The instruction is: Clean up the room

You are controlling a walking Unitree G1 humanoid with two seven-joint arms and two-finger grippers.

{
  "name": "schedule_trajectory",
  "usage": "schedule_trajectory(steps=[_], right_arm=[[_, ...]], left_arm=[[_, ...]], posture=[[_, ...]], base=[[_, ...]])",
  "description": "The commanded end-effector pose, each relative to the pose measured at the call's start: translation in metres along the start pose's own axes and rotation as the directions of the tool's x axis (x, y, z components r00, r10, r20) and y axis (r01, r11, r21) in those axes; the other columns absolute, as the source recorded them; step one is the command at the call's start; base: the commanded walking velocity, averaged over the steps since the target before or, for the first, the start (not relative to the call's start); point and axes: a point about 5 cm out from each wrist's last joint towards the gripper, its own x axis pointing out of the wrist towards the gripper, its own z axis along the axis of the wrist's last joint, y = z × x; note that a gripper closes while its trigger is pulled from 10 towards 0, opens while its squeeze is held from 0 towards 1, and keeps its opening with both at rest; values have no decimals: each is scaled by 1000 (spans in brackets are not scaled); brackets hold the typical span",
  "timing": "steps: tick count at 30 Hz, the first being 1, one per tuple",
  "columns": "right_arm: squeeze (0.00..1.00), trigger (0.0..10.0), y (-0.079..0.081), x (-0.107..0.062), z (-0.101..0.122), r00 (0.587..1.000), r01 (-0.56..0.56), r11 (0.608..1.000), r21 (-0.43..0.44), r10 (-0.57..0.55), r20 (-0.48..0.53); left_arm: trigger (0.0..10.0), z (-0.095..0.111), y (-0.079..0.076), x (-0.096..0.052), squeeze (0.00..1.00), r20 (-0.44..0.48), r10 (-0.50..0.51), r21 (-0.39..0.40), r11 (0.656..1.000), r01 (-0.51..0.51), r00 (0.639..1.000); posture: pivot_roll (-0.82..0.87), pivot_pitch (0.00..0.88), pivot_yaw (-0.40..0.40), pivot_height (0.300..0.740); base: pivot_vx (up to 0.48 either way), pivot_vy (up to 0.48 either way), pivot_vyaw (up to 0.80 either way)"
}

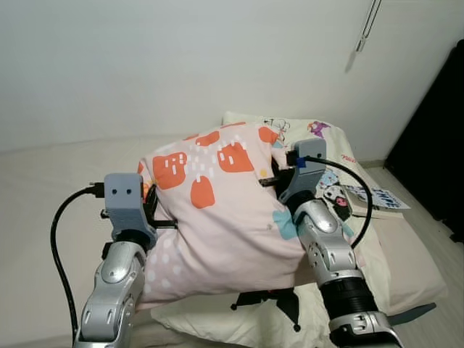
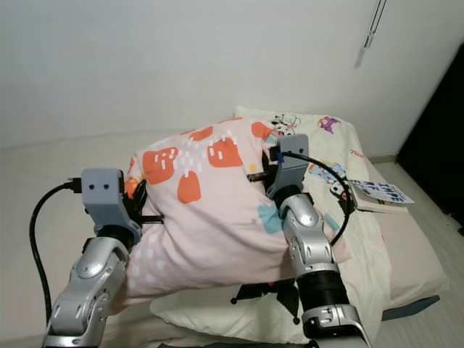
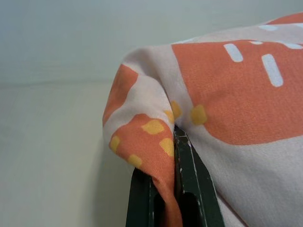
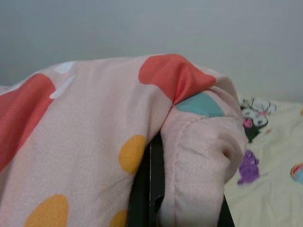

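I have the pink pillow [image 1: 217, 217] lifted above the bed [image 1: 406, 268], left gripper [image 3: 165, 198] and right gripper [image 4: 156, 189] each clamped on a corner of its cover, so I judge the carry underway and next needing a level set-down.

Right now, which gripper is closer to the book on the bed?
Right. The right gripper pinches the pink pillow's edge nearest the book; the left gripper grips the pillow's far edge.
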Motion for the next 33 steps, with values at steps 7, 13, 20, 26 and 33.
schedule_trajectory(steps=[7,13,20,26,33], right_arm=[[0,10000,9,-11,-30,996,4,1000,25,-2,-94],[0,10000,3,-27,-64,979,57,998,4,-55,-197],[0,10000,1,-31,-68,975,78,997,-7,-77,-209],[0,10000,4,-31,-67,979,71,997,-8,-71,-194],[0,10000,4,-31,-69,981,67,998,-7,-67,-184]], left_arm=[[10000,-30,-3,-10,0,-108,29,-46,998,-34,994],[10000,-56,1,-21,0,-167,44,24,999,-40,985],[10000,-67,3,-27,0,-187,40,53,998,-31,981],[10000,-69,-1,-29,0,-190,32,61,998,-20,981],[10000,-69,-6,-28,0,-170,17,63,998,-7,985]], posture=[[-40,100,-32,740],[-34,102,-34,740],[-39,103,-31,740],[-40,101,-28,740],[-40,102,-27,740]], base=[[0,0,0],[0,0,0],[0,0,0],[0,0,0],[0,0,0]])
